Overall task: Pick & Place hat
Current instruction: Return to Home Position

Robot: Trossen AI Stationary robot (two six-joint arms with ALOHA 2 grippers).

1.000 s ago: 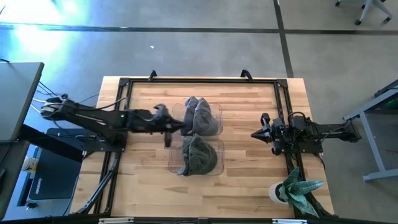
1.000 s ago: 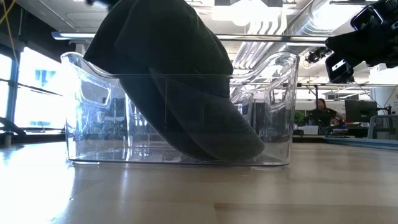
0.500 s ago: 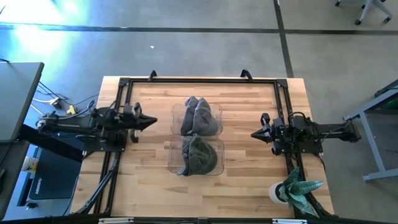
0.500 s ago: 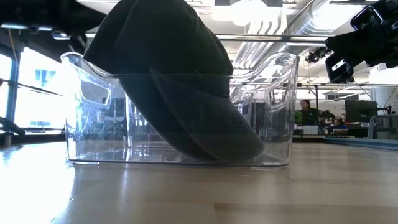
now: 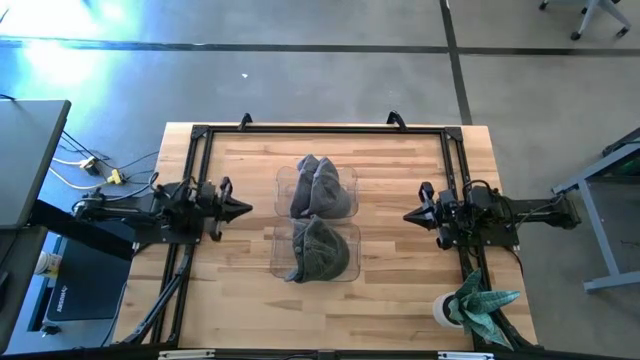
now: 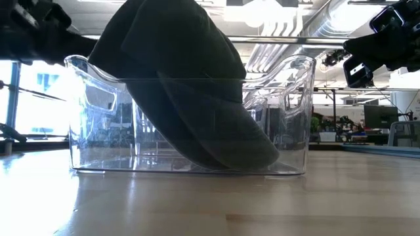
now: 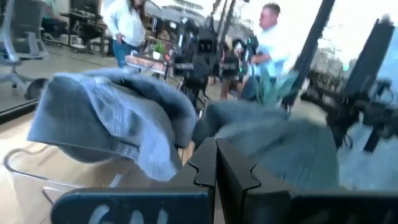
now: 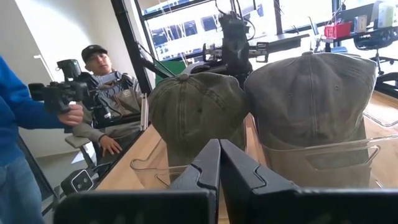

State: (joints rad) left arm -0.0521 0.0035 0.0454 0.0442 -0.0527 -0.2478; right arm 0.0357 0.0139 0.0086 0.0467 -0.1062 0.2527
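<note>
Both arms sit out wide. The left gripper [image 5: 238, 208] hangs near the table's [image 5: 390, 290] left edge, just inside the black frame rail [image 5: 320, 130], and its wrist view shows the two fingers [image 7: 205, 168] pressed together, holding nothing. The right gripper [image 5: 410, 214] mirrors it on the right side, its fingers [image 8: 208, 165] likewise together and empty, tips pointing in at the middle. A broad strip of bare wood lies open between each gripper and the bins. In the centre of the high view, the top transparent bin [image 5: 279, 190] holds the gray caps [image 5: 320, 190]. Just beside it, toward the table's front edge, the bottom transparent bin [image 5: 276, 262] holds the dark green cap [image 5: 320, 250]. From table height, that cap leans inside the clear walls and its crown rises well above the rim. The front and back strips of the table are open too, apart from a potted plant [image 5: 475, 305] at the front right corner, close to the right arm's base. Beyond the table, the right wrist view shows a person [image 8: 102, 93] seated in the room.
</note>
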